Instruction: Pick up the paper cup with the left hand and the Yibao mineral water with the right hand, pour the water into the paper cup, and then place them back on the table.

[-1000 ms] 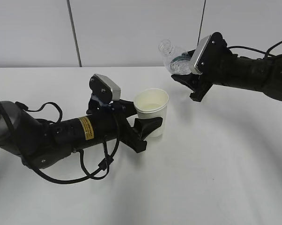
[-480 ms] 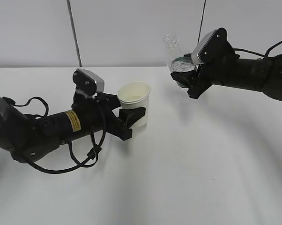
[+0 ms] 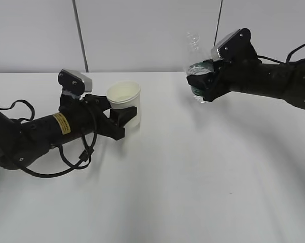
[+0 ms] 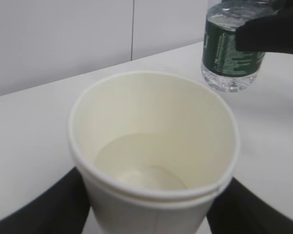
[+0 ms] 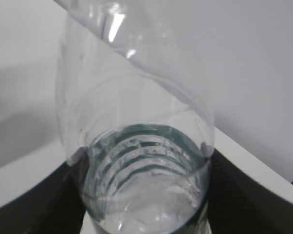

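The white paper cup (image 3: 124, 104) stands upright between the fingers of my left gripper (image 3: 121, 117), low over the white table (image 3: 193, 177) at the left. In the left wrist view the cup (image 4: 154, 156) fills the frame and holds a little clear water (image 4: 137, 165). My right gripper (image 3: 200, 83) is shut on the Yibao mineral water bottle (image 3: 197, 68) and holds it nearly upright in the air at the upper right, neck up. The bottle also shows in the left wrist view (image 4: 231, 53) and in the right wrist view (image 5: 141, 161), with water in its bottom.
A grey wall (image 3: 142, 30) with a dark vertical seam rises behind the table. Black cables (image 3: 76, 157) loop under the left arm. Nothing else lies on the tabletop.
My left gripper has carried the cup leftward, away from the bottle. My right gripper has turned the bottle from tilted toward the cup to nearly upright.
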